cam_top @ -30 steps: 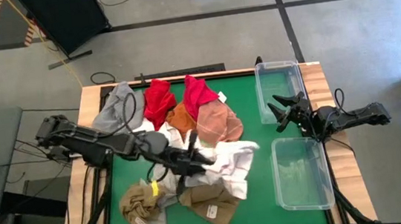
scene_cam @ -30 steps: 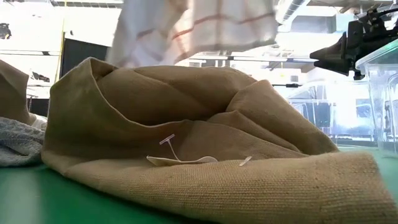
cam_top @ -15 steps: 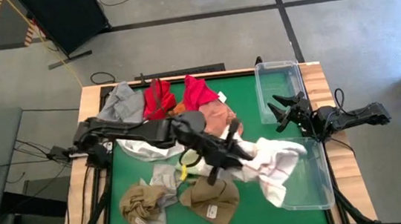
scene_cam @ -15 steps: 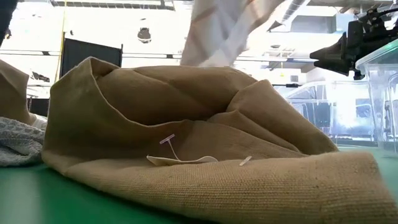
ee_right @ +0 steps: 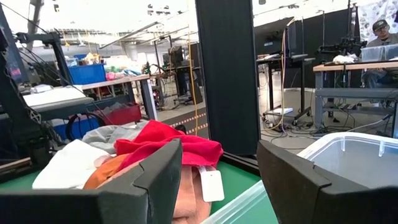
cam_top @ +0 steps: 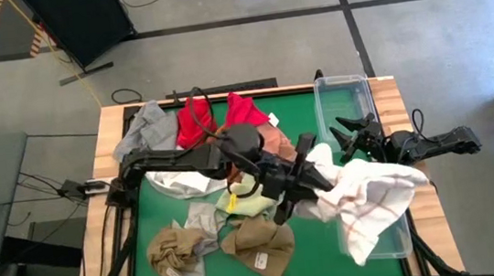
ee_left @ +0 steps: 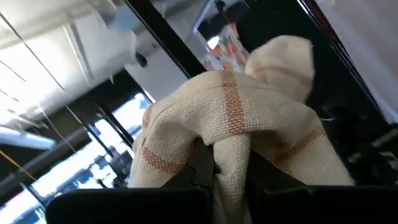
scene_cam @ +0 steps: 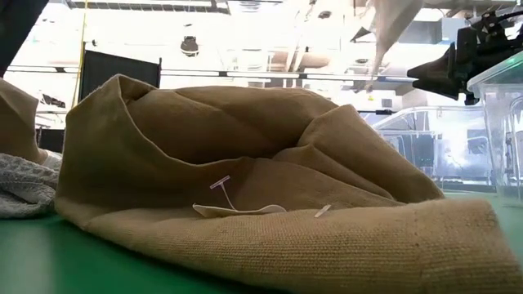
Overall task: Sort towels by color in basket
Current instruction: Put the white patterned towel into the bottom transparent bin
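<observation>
My left gripper [cam_top: 314, 182] reaches across the green table toward its right side and is shut on a white towel with thin red checks [cam_top: 373, 200]. That towel hangs over the near clear bin [cam_top: 389, 244]. Other towels lie on the table: grey [cam_top: 143, 127], two red ones [cam_top: 192, 122], pink [cam_top: 271, 141], white [cam_top: 172, 181], pale green [cam_top: 246, 202] and two tan ones [cam_top: 262, 243]. My right gripper [cam_top: 348, 138] waits open at the right edge, between the two bins. My left gripper pinches a bunched-up fold of the checked towel [ee_left: 231, 163] between its two fingers, several layers gathered together. The fingers come roughly level from the table's left side. The towel drapes past the fingertips and hangs slack, lifted clear of the table.
A second clear bin [cam_top: 345, 109] stands at the far right. In the low view a tan towel with a small tag [scene_cam: 245, 204] fills the foreground. The right wrist view shows a red towel [ee_right: 168, 147] and a bin's rim [ee_right: 354, 152].
My left gripper has swung up and toward the table's right edge, carrying the checked towel with it. The towel has come off the middle pile, lifted clear, and now hangs over the near bin. The pale green towel beneath it is uncovered.
</observation>
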